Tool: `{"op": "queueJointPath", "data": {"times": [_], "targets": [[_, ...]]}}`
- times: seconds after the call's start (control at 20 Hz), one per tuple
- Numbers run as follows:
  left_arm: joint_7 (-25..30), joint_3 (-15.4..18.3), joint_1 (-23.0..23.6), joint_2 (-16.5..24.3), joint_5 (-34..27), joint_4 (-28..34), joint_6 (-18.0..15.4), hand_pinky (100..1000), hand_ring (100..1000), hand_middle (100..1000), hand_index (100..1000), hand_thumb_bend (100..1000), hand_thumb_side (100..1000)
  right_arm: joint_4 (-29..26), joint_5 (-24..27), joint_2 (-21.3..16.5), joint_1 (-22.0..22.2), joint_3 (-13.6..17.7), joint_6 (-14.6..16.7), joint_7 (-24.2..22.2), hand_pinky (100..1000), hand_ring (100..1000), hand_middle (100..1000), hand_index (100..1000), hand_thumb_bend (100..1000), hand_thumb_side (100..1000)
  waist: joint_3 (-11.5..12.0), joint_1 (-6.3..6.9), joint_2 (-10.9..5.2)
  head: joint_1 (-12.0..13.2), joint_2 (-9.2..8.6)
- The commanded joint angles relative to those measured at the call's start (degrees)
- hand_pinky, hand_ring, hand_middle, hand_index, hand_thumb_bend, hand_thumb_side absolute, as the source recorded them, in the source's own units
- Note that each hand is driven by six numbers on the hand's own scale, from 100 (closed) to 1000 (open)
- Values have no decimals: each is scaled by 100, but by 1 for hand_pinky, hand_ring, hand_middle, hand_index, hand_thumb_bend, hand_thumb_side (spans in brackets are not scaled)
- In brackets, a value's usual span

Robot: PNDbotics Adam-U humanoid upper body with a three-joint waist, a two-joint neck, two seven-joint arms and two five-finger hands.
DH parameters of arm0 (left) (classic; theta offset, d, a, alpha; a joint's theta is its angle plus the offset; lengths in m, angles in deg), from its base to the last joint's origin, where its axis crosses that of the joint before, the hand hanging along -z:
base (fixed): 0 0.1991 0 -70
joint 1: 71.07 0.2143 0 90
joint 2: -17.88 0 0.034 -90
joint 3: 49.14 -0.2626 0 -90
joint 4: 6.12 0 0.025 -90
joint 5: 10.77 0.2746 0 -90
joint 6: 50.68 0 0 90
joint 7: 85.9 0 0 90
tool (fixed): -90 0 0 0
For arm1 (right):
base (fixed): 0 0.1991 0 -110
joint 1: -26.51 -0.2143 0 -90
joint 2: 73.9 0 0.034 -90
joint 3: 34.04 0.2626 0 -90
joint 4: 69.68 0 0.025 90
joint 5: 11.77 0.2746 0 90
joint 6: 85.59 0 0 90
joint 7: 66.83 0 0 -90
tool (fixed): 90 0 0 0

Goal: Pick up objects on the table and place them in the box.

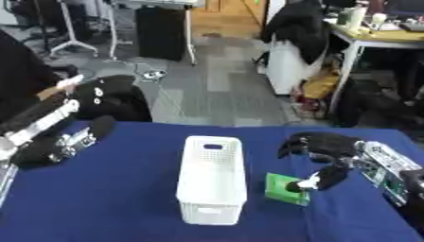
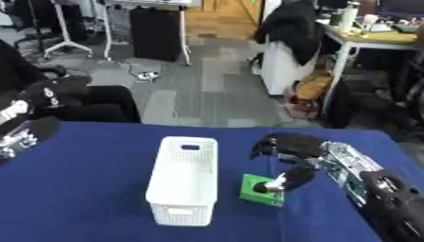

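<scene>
Above the blue table (image 1: 99, 208), the left hand (image 1: 79, 137) hovers at the far left edge; whether its fingers are curled cannot be told. A white slotted box (image 1: 212, 186) stands mid-table, nothing in front of it. Just right of it lies a flat green packet (image 1: 286, 188), its print unreadable, with the right hand (image 1: 319, 156) arched over it, thumb hovering, fingers curved.

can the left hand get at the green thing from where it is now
Probably not easily. The white box stands between the left hand and the green object, and the right hand already has its thumb just above it.
</scene>
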Motion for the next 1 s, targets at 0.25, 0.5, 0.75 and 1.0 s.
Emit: {"op": "queueJointPath", "data": {"times": [0.25,0.5,0.75,1.0], "targets": [[32,5,-112,145,-29,58,-17,845,965,1000,992,133,1000,146,-248,-8,56,-105,-32,20,993,816,868,893,593,1000,26,11,-28,-86,-160],[34,8,-116,139,-32,64,-14,845,965,1000,992,133,1000,324,-513,55,148,-83,4,150,992,816,869,895,575,1000,31,14,-18,-85,-187],[40,5,-119,138,-43,66,-17,845,965,1000,992,133,1000,401,-597,135,228,13,-98,315,962,804,853,895,472,1000,26,22,-17,-25,-140],[40,4,-122,133,-50,68,-20,846,965,1000,992,133,1000,399,-562,243,278,141,-363,558,940,795,840,890,416,1000,30,33,-15,-10,-118]]}}
